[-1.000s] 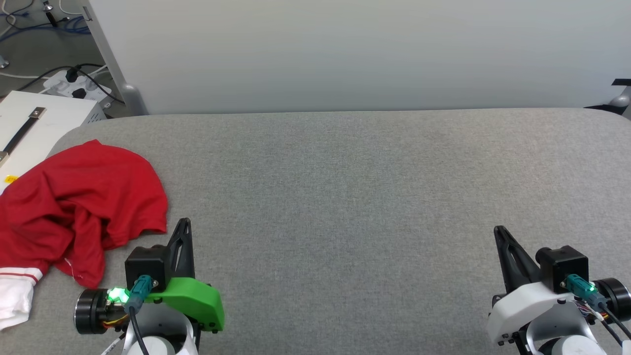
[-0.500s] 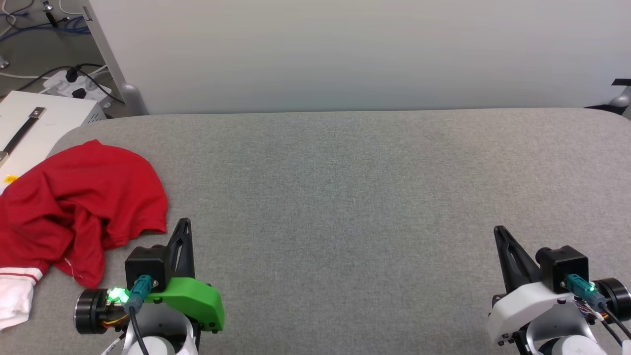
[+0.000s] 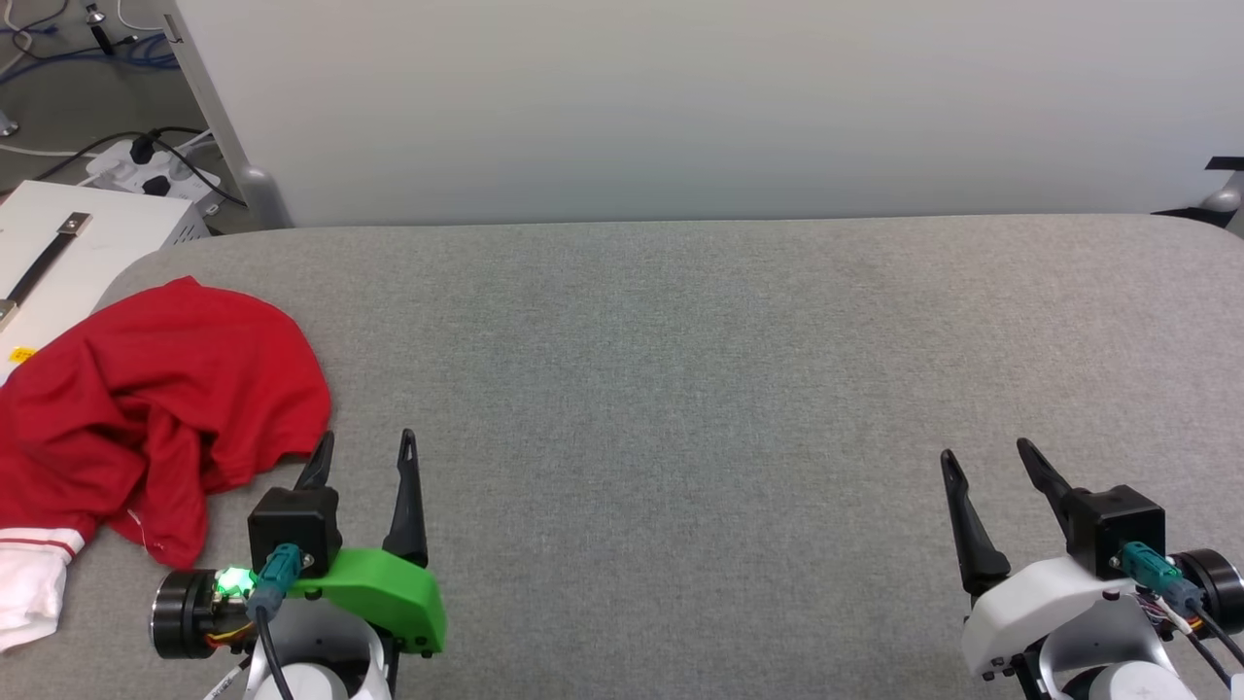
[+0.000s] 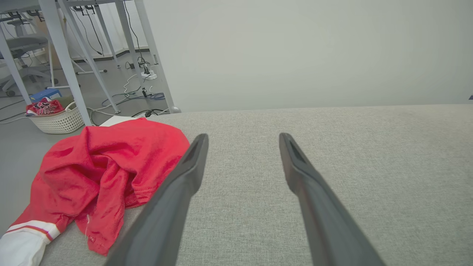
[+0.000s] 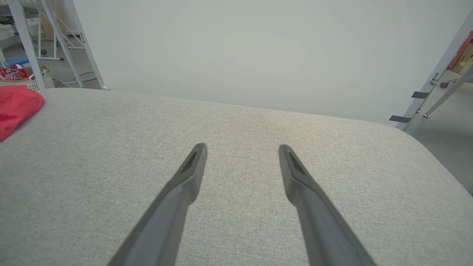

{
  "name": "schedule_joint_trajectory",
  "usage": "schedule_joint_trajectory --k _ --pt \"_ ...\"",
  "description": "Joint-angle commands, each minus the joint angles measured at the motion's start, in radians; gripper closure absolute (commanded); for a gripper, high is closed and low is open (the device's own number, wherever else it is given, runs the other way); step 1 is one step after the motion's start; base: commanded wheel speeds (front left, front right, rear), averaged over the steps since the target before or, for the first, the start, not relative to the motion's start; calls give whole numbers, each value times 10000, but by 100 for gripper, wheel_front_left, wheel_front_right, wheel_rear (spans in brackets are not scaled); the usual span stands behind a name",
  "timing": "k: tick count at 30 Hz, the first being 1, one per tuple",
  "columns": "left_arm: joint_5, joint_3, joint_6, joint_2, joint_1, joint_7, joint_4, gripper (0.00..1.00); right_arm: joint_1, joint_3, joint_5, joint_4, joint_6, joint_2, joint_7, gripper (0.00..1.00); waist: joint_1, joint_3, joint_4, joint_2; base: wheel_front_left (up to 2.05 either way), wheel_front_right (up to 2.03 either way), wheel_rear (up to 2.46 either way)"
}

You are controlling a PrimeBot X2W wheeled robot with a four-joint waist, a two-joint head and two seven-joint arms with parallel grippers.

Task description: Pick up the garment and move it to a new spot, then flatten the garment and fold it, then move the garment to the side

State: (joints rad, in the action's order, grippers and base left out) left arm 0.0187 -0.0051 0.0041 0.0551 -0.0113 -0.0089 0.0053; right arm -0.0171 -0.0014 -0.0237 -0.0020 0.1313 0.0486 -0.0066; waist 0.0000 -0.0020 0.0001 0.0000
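The garment (image 3: 146, 399), a red T-shirt with a white striped sleeve at its near corner, lies crumpled at the left end of the grey padded table (image 3: 680, 389). In the left wrist view the garment (image 4: 99, 173) is left of the fingers. My left gripper (image 3: 367, 443) stands open just right of the garment's near edge, nothing between its fingers (image 4: 192, 162). Over at the table's lower right, my right gripper (image 3: 984, 449) is open and empty above bare fabric. The right wrist view catches the garment's edge (image 5: 14, 107) far left.
A white box (image 3: 68, 253) with a power strip and cables sits on the floor beyond the table's left corner. A pale wall panel (image 3: 680, 107) runs behind the table. A white laundry basket (image 4: 55, 118) stands on the floor among table legs.
Both grippers have opened: their fingers were together in the earlier frames and now stand apart. The garment and arms have stayed in place.
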Motion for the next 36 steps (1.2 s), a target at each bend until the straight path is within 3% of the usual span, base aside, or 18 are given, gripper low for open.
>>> schedule_joint_trajectory --k 1,27,36 --pt "85 -58 -61 -4 -20 -96 35 0 -21 -32 -106 -7 0 3 -126 0 0 -5 -6 0 0 0 0" --pt "726 -182 -302 -14 -161 -674 332 0 -81 -203 -930 -347 -2 6 -629 0 0 -15 -143 0 0 0 0" --pt "977 -173 -354 -18 -250 -862 409 0 -166 -179 -808 -622 -2 7 -663 0 0 -21 219 0 0 0 0"
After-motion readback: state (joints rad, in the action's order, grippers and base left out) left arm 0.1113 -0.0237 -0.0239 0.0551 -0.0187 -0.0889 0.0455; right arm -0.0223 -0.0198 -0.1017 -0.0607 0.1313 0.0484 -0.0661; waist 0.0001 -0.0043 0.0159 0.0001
